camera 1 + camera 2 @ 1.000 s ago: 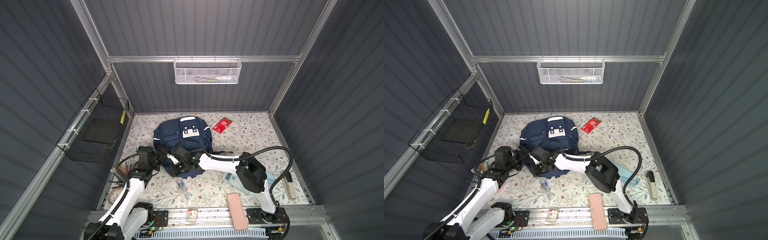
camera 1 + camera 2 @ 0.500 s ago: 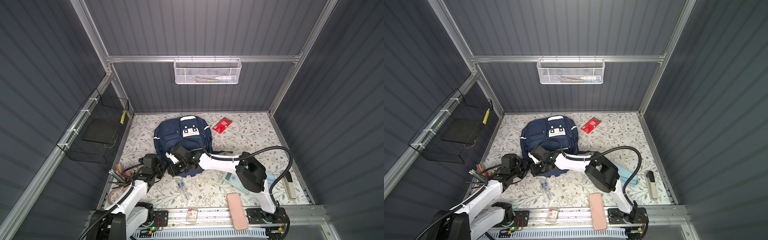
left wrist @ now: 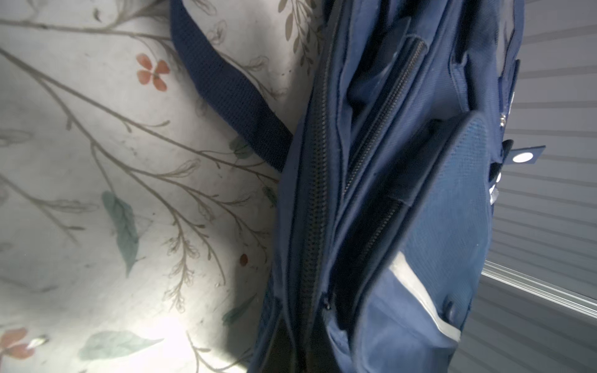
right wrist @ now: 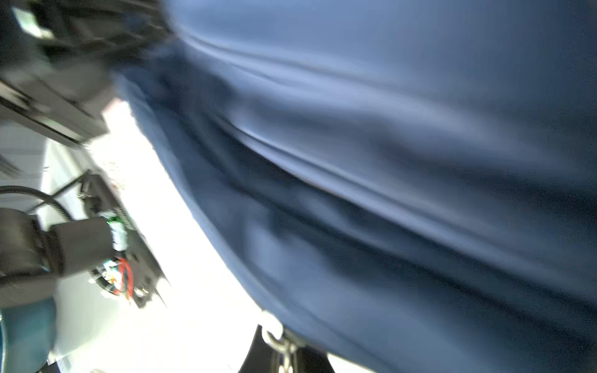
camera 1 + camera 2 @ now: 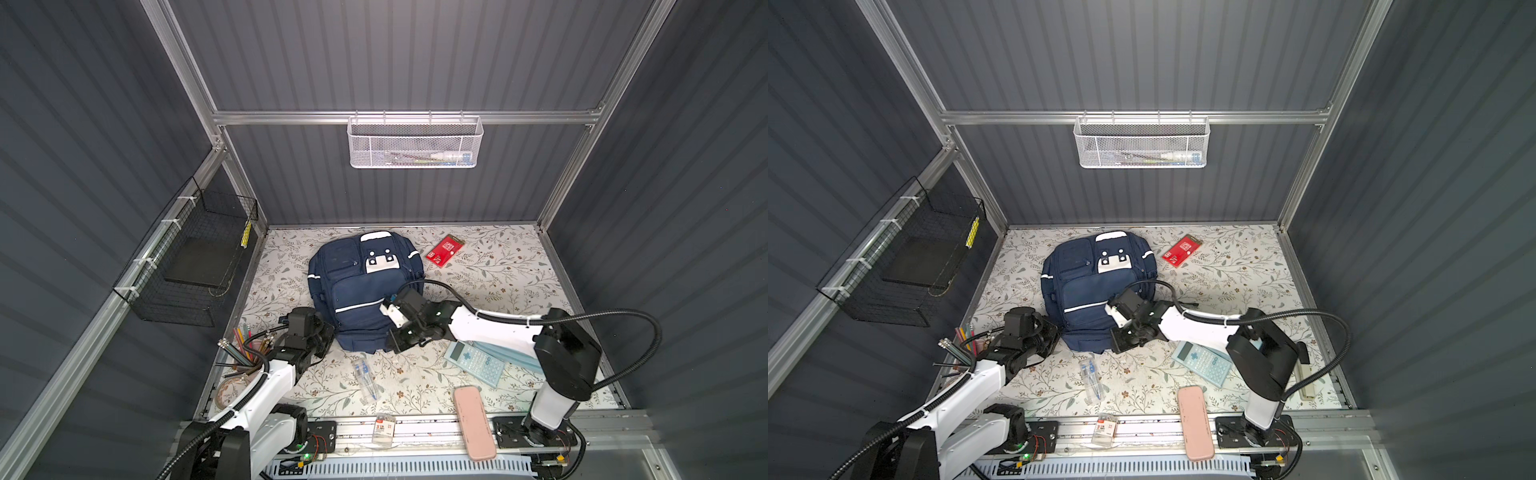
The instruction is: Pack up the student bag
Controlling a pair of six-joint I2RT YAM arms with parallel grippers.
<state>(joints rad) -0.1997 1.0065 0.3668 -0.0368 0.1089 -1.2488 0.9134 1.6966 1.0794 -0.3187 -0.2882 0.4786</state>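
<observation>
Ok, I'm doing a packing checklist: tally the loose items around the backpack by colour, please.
Red: 1, packet
Light blue: 2, calculator, pouch
Pink: 1, case
Clear: 2, pen pack, small pack
Beige: 1, stapler
Mixed: 1, pencil cup
Total: 8
Not counted: one unclear round thing.

Floral-patterned bench [image 5: 498, 282], navy student bag [image 5: 357, 282] lay flat toward its back left, red packet [image 5: 444, 250] near the bag's far right corner, pale-blue calculator [image 5: 473, 363] at front right against a light-blue pouch [image 5: 515, 355], clear pack of pens [image 5: 368, 378] in front of the bag, pink case [image 5: 473, 422] lay across the front edge.
</observation>
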